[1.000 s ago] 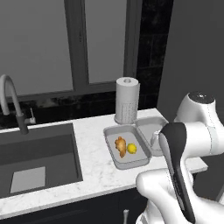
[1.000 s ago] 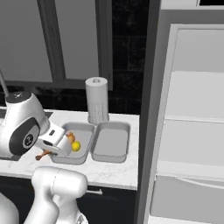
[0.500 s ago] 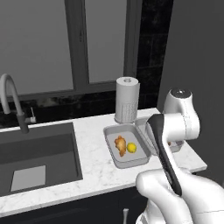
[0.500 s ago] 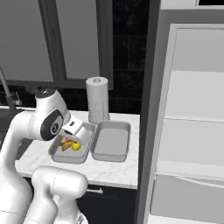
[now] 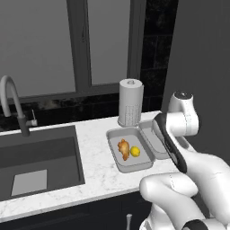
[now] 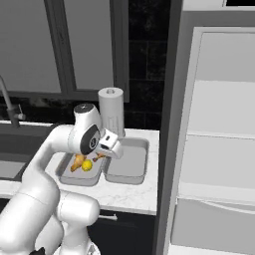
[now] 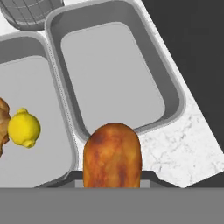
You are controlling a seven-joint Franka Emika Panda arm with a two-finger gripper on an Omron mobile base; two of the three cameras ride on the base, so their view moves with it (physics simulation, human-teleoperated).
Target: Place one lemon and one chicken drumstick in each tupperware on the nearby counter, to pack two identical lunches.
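Hand view: the chicken drumstick point(image 7: 112, 155) I am carrying rises from the bottom of the picture, meaty end foremost, clamped between the closed fingers of the gripper point(image 6: 103, 156). Its long axis runs along the line of the hand, toward the empty tupperware point(image 7: 114, 70) directly ahead. The tip of the meat already reaches just past the near rim of that tray, so I judge the drumstick to hang over the shared edge of the two trays and not yet wholly over the empty floor.

Beside it, the filled tupperware point(image 7: 33, 109) already holds a lemon point(image 7: 24, 127) and, at the picture's edge, a sliver of a second drumstick point(image 7: 3, 122). The left base view confirms the pairing: drumstick point(image 5: 123, 148) and lemon point(image 5: 134, 151) lie side by side, just apart, in the tray nearer the sink point(image 5: 38, 157).

Right base view: the gripper hovers above the divide between the trays, the bone end of the carried piece showing orange under the hand.

Both trays stand touching, long sides together, on the counter point(image 5: 96, 173), with a paper-towel roll point(image 5: 130, 102) upright just behind them.

As I judge it, the coming move is a short advance toward the empty tray, then release; dropped too early, the piece could land on the rim.
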